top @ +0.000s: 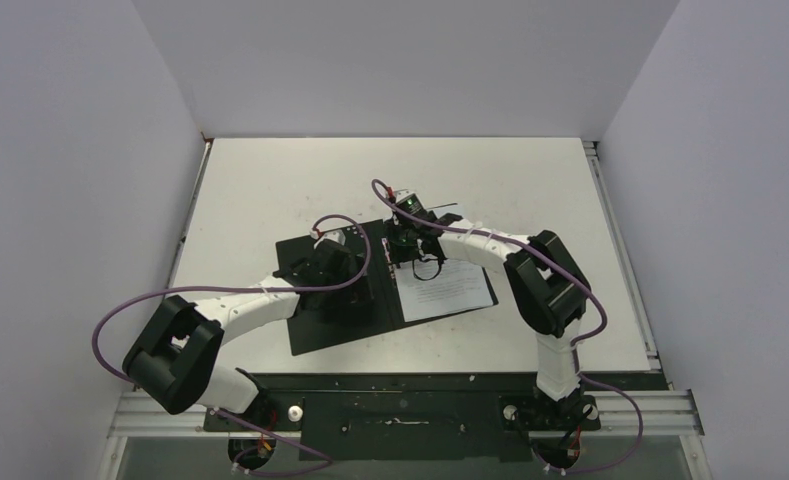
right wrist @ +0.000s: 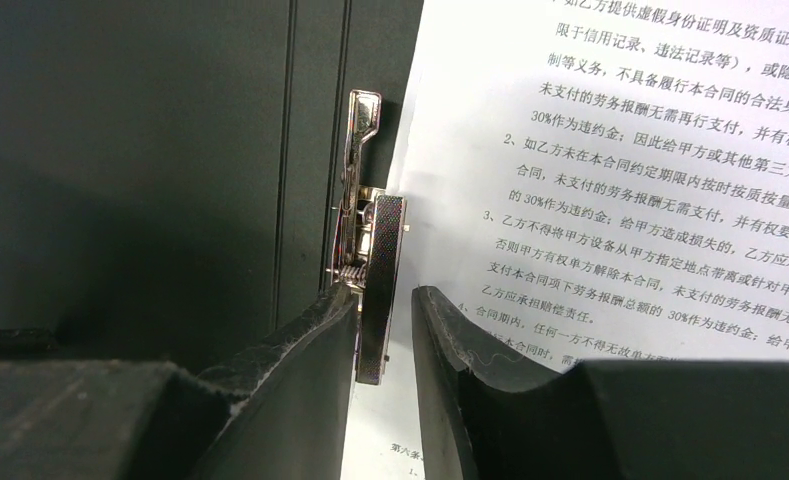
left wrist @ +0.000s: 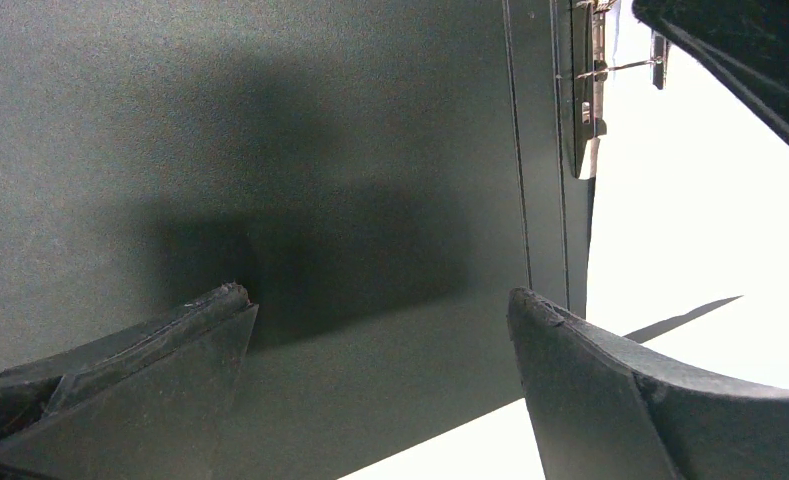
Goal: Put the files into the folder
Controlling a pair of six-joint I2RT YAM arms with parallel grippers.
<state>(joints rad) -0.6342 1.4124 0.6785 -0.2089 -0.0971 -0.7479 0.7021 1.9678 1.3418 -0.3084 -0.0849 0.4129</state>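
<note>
Lying open on the table (top: 270, 180) with its black inside up, the folder (top: 330, 338) shows plain black board on its left half, the metal spine clip (left wrist: 585, 110) down its middle, and the files (top: 445, 290) on its right half; these are white sheets of dense black print, set slightly askew, their left edge beside the clip. The left gripper (left wrist: 378, 295) hangs close over the left half of the board, with the clip and the files off beyond its right finger; its fingers (left wrist: 170, 370) are spread wide, released, with nothing between them. The right gripper (right wrist: 385, 300) sits at the far end of the spine, the clip's raised lever (right wrist: 365, 180) standing between its fingers (right wrist: 300, 380) and the files just to the right. Those fingers are drawn in narrow about the lever — the left one against it, a thin strip of white paper showing beside the right one — and whether they truly pinch it I cannot tell.
</note>
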